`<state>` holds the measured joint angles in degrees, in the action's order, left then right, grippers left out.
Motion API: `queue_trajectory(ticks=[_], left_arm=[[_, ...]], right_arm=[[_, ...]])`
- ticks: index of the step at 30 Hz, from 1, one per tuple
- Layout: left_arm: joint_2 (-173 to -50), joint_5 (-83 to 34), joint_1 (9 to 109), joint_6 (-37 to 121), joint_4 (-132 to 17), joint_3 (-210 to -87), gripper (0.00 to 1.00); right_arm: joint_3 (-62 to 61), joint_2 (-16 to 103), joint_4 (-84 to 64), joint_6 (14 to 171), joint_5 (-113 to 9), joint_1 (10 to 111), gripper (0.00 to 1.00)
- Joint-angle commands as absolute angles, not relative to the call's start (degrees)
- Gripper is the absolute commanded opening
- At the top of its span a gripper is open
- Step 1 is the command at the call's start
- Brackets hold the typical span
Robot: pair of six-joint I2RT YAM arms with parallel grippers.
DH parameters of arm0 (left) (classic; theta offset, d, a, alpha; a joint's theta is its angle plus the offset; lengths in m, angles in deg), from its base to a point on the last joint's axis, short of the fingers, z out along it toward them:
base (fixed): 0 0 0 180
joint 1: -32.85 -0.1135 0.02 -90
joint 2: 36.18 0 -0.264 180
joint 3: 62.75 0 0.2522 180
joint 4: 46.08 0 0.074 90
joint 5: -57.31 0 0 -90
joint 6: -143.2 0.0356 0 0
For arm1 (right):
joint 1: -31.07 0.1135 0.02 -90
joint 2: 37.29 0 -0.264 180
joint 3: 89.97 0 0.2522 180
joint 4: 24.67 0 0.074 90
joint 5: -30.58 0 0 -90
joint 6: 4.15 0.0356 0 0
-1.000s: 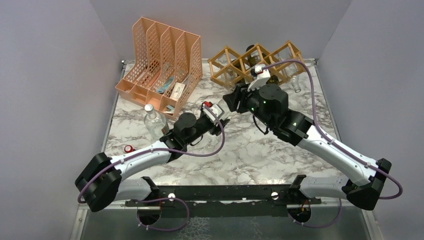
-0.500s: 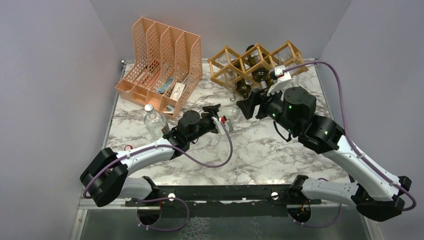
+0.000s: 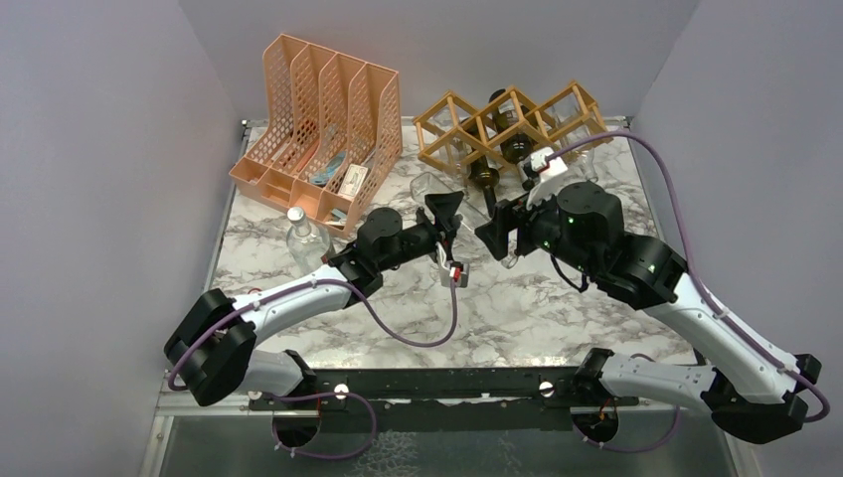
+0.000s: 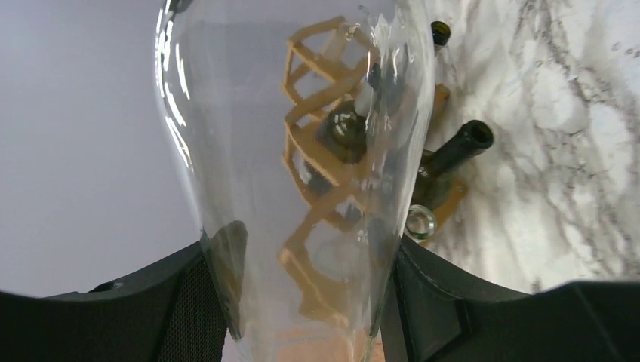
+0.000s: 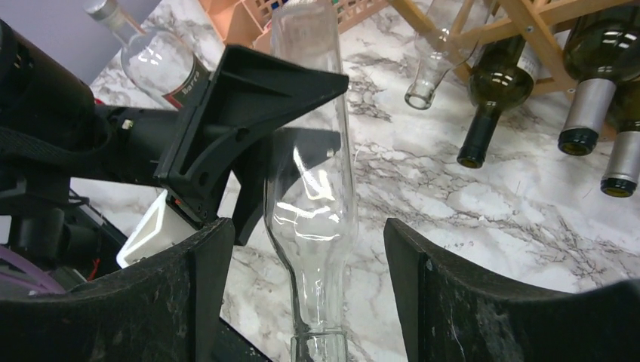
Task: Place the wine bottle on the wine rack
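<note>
**A:** Where is the wine bottle (image 5: 311,181) now?

**B:** It is in the air, just in front of the wine rack (image 3: 477,119), and not yet in any cell. On the rack's left side, the left gripper (image 3: 445,211) is closed tight on the wide body. The neck lies between the fingers of the right gripper (image 5: 302,241), which stand wide apart and hold nothing.

**A:** How will it handle?

**B:** I think it is empty clear glass: stiff, rather light, slippery and easy to break. The right gripper should close on the neck near the shoulder, firmly but slowly.
</note>
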<state>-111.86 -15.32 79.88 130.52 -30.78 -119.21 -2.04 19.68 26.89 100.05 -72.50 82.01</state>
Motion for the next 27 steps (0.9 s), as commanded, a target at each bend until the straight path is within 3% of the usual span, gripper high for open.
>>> queue_trajectory(ticks=[1, 22, 24, 27], left_arm=[[-111.79, -12.24, 80.94, 143.06, -26.62, -122.08, 0.00], [-111.33, -12.64, 83.84, 142.55, -26.80, -121.78, 0.00], [-111.13, -12.95, 83.91, 142.01, -26.88, -121.78, 0.00], [-110.77, -13.68, 84.04, 140.82, -26.88, -121.56, 0.08]], right_arm=[[-3.72, 20.09, 29.00, 99.68, -68.65, 82.31, 0.75], [-10.61, 25.86, 25.48, 101.41, -68.97, 82.27, 0.76], [-11.22, 25.92, 24.64, 101.81, -69.74, 82.19, 0.72], [-11.93, 25.67, 23.40, 102.01, -70.58, 82.30, 0.53]])
